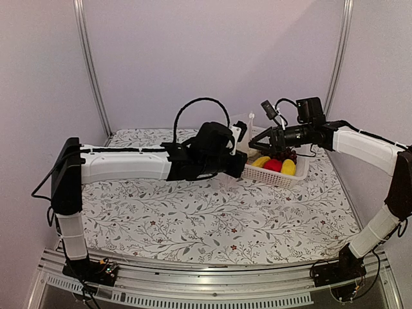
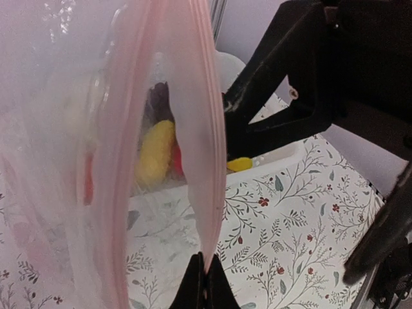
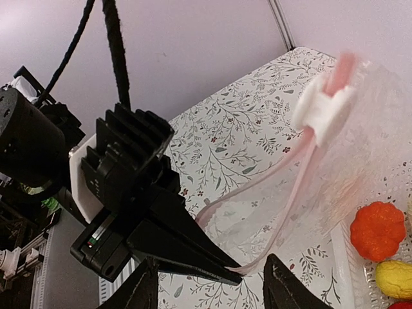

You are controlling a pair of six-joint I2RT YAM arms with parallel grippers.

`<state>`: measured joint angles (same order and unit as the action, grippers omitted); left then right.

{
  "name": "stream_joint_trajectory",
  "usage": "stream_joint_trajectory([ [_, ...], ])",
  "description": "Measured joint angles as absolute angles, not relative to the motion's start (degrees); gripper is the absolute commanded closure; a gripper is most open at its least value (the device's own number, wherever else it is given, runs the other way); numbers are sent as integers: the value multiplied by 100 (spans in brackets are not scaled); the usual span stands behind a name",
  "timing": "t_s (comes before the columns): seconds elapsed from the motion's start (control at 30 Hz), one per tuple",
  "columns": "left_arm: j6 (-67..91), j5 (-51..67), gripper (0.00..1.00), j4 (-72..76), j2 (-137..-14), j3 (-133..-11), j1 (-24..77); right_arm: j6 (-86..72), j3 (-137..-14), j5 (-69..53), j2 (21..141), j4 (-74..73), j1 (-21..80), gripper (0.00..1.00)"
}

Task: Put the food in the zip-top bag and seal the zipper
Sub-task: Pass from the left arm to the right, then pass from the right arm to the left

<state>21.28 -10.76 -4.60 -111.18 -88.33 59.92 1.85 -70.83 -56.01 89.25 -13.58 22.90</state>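
Early going, by the look of it: opening up, not yet loading. Over the flowered bench, holding the clear zip-top bag aloft with the left pincer, clamped fully closed on the low end of the pink zipper. Just beyond that pincer, sitting in the white lattice basket: all the food, none of it inside the bag as far as can be judged. Hovering above the basket, close beside the left pincer, with the right pincer, fingers apart, gripping nothing.

Next up, probably: catching the free lip of the mouth with the right pincer and spreading it, or dipping into the basket just beneath for a first piece. Calls for a light touch on thin film and a slack loop of strip.

From the top view, hardly any bag to be made out, only the basket and its load. From the left wrist, a yellow piece glimpsed through the film. From the right wrist alone, the white slider high on the strip and an orange pumpkin.
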Motion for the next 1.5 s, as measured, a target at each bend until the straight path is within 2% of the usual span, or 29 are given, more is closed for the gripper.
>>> stream_joint_trajectory([
  [0.23,2241,-928,100,-405,-11332,-9107,5994,-572,-7072,-5131,8925,-1048,2287,59],
  [0.3,2252,-895,100,-403,-11395,-9179,5994,-735,-7074,-5065,8949,-989,2287,68],
  [0.4,2257,-838,98,-414,-11459,-9233,5996,-958,-7087,-4954,9063,-926,2287,87],
  [0.47,2261,-832,86,-421,-11478,-9253,6001,-1048,-7089,-4880,9161,-899,2287,100],
  [0.5,2270,-836,77,-427,-11480,-9253,6005,-1096,-7089,-4856,9205,-891,2287,100],
  [0.67,2298,-1000,62,-482,-11467,-9225,6080,-1267,-7089,-4814,9264,-851,2287,100],
  [0.8,1894,-1778,48,-373,-11273,-8908,6469,-1323,-7081,-4810,9242,-746,2287,100],
  [1.0,1594,-3461,49,-357,-11177,-8873,7323,-1396,-6973,-4766,8973,-663,2287,100],
  [1.2,1789,-4661,57,-419,-11177,-8936,7196,-1441,-6947,-4600,8877,-652,2287,100],
  [1.37,1870,-4934,54,-333,-11174,-9028,7087,-1461,-6919,-4521,8844,-655,2287,100],
  [1.5,1874,-4563,53,-322,-11150,-9041,7024,-1468,-6914,-4497,8814,-655,2287,100],
])
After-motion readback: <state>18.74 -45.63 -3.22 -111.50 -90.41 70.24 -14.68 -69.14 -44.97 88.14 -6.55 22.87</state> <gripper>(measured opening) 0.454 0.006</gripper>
